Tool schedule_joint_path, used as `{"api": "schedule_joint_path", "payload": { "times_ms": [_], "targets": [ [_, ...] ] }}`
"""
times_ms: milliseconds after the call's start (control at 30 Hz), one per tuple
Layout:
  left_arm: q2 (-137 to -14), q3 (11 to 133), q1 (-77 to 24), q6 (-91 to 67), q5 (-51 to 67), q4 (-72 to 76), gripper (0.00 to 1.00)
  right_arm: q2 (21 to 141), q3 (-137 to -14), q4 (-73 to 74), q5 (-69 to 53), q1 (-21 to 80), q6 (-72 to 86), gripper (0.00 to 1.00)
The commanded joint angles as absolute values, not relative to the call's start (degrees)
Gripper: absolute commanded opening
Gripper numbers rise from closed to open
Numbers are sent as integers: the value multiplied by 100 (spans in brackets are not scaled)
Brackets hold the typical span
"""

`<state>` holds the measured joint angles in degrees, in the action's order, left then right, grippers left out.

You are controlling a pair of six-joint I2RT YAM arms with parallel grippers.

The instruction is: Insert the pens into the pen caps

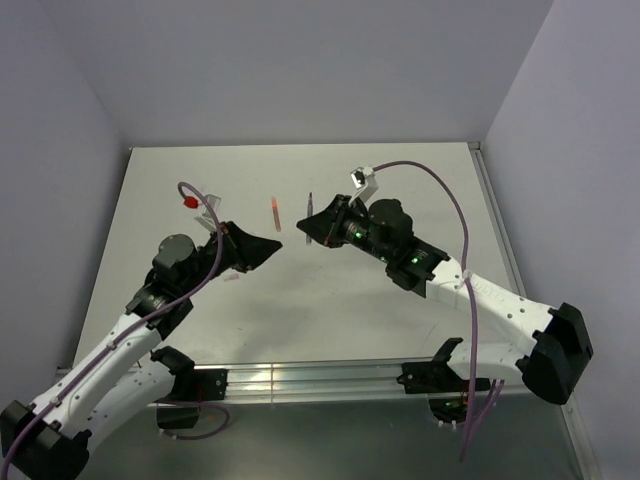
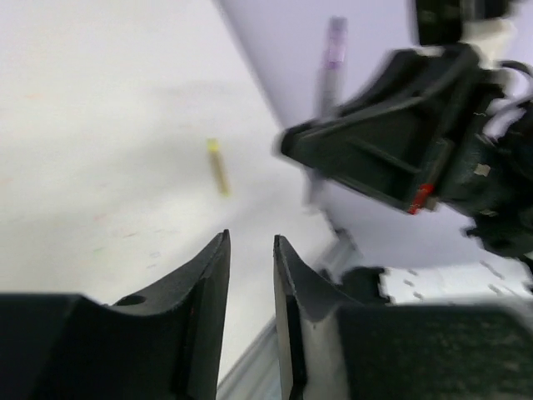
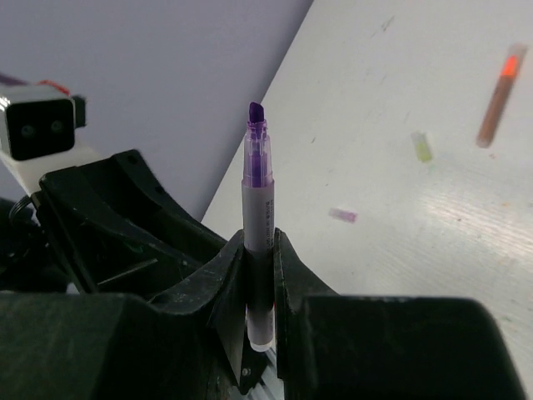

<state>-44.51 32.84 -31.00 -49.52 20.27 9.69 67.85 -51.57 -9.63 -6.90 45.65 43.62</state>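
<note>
The white surface (image 1: pixel 400 300) is carrying everything, and the two arms are reaching over it from the six o'clock edge. The left arm (image 1: pixel 110 350) is stretching toward one o'clock and the right arm (image 1: pixel 500 310) toward ten o'clock, so the two claws are nearly meeting above the middle.

The right claw (image 1: pixel 316 228) is hanging at about two o'clock of the left claw (image 1: pixel 268 248), near it but not touching. The right claw is clamping its fingers (image 3: pixel 291 275) on the barrel of the purple pen (image 3: pixel 259 200). The pen is standing upright between them, its uncapped purple tip pointing to twelve o'clock in the right wrist view. The left claw is holding nothing. In its own wrist view its fingers (image 2: pixel 208 283) are standing a narrow gap apart, with bare surface and part of the grey metal rail showing between them.

The orange-red pen (image 1: pixel 272 211) is lying flat on the surface at twelve o'clock of the left claw, clear of both claws. In the right wrist view a short yellow-green piece (image 3: pixel 423 147) is lying at eight o'clock of that pen. It is too blurred to say whether it is a pen or a cap. The lilac cap (image 3: pixel 342 215) is lying on its side at eight o'clock of the yellow-green piece, apart from it.
</note>
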Motion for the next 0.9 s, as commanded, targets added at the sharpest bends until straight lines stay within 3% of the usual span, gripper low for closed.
{"api": "schedule_joint_path", "payload": {
  "times_ms": [0, 100, 233, 567, 700, 867],
  "targets": [
    [-4184, 3813, -3085, -4281, 358, -1293, 33, 6347, -4966, -897, -571, 4202, 4333, 0],
    [-4472, 4262, -3085, -4288, -1013, -2701, 34, 6066, -4642, -774, -878, 3868, 4289, 0],
    [-4885, 4517, -3076, -4579, -1686, -3566, 35, 5696, -4430, -352, -914, 3709, 4096, 0],
    [-6609, 5185, -3085, -4332, -1617, -4122, 40, 5519, -4034, -149, -1494, 3419, 3815, 0],
    [-6749, 4923, -3076, -5657, -1916, -4079, 38, 5572, -4008, -158, -1608, 3349, 3718, 0],
    [-6715, 4422, -3085, -8232, -2092, -3543, 43, 5599, -4025, -176, -1793, 3261, 3674, 0]
  ]
}}
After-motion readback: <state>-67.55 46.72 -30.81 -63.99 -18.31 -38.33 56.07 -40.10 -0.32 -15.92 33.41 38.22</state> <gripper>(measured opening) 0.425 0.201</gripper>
